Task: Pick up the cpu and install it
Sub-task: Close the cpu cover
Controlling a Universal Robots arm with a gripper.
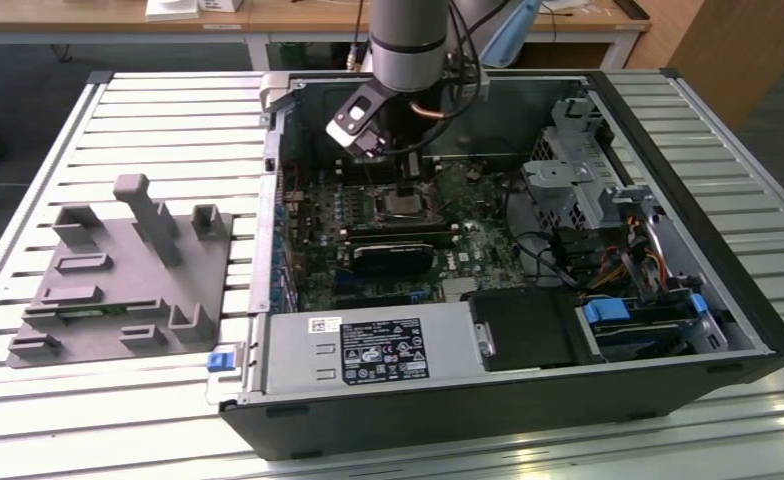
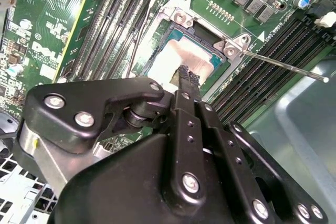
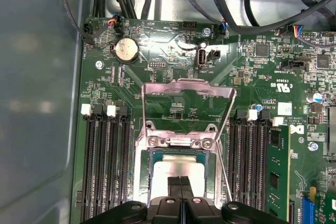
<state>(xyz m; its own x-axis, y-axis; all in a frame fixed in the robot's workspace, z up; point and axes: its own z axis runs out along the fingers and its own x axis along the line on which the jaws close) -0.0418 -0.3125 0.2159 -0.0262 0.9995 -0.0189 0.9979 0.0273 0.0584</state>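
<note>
Silvery-grey cpu (image 3: 176,167) lies flat in the motherboard socket (image 3: 140,171); placement stage, seemingly seated. Gripper (image 3: 181,186) pinched together, empty, over its top. Load plate (image 3: 189,84) raised, unlatched: clamping it judged outstanding.

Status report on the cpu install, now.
Shut pincer right over the cpu, contact unclear. The cpu lies flat in the socket. Its load plate flipped open, nothing blocking.

Bright, even light; glare on cpu (image 2: 176,59); shadows soft thru-out.
</note>
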